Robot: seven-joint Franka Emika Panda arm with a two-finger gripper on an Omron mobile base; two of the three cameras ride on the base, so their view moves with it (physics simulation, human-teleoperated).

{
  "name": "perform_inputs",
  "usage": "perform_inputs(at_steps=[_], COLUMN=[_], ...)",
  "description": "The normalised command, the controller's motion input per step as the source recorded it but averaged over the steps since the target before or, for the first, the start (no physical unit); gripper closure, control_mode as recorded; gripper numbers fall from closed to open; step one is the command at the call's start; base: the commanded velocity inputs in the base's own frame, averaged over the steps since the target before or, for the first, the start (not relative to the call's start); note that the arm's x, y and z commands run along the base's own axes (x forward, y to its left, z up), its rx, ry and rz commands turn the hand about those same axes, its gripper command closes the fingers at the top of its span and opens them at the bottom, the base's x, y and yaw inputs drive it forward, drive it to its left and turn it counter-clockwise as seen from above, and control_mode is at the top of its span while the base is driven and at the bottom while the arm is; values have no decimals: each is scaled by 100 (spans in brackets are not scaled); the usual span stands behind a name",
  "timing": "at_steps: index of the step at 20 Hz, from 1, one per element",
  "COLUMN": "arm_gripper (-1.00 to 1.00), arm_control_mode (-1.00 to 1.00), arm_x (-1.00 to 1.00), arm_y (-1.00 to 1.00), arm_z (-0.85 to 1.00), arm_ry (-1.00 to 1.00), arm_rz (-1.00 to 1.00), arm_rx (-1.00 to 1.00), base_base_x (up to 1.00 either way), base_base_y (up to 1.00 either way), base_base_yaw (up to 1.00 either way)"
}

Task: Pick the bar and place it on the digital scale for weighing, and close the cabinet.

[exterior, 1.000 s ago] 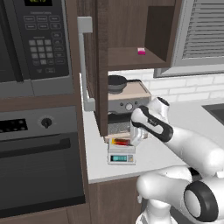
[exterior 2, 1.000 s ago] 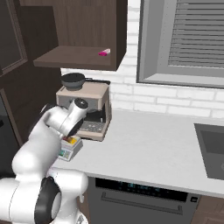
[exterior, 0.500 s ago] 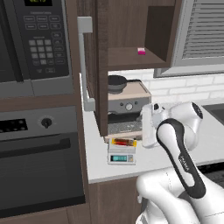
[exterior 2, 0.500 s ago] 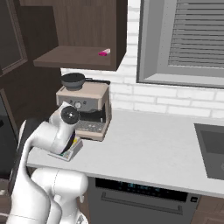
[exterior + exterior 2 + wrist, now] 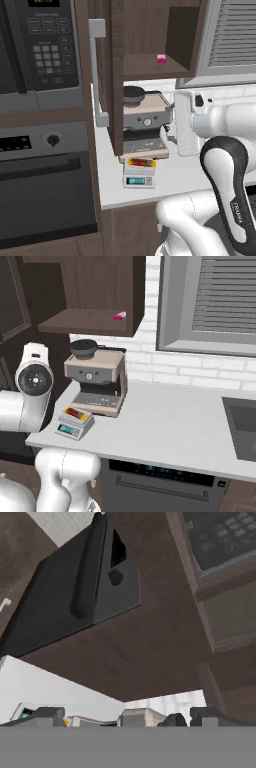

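In the left base view, the bar (image 5: 141, 162) lies flat on top of the digital scale (image 5: 138, 177), which sits on the counter (image 5: 175, 175) just in front of the coffee machine (image 5: 145, 120). The cabinet (image 5: 150, 45) stands open — its door (image 5: 102, 75) swung out edge-on.

In the right base view, the bar (image 5: 76, 413) rests on the scale (image 5: 74, 423) beside the coffee machine (image 5: 97, 381).

In the hand view, the gripper (image 5: 127, 718) shows only its dark tips (image 5: 48, 714) at the bottom — whether the fingers are spread cannot be told. Dark cabinet wood (image 5: 150, 642) lies ahead.
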Motion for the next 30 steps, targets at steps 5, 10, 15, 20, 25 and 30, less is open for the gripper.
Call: perform_inputs(at_steps=[5, 10, 15, 20, 25, 30], arm_gripper=[-100, -100, -100, -100, -100, -100], arm_control_mode=[-100, -100, -100, -100, -100, -100], arm_x=[-100, -100, -60, -69, -10, 42], arm_y=[89, 80, 99, 82, 67, 7], arm_z=[32, 0, -1, -9, -34, -50], arm_ry=[-57, -60, -37, -26, -11, -12], arm_rz=[3, 0, 0, 0, -5, -13], arm_rx=[-3, 9, 6, 14, 25, 29], base_base_x=[0, 0, 0, 0, 0, 0], base_base_y=[0, 0, 0, 0, 0, 0], base_base_yaw=[0, 0, 0, 0, 0, 0])
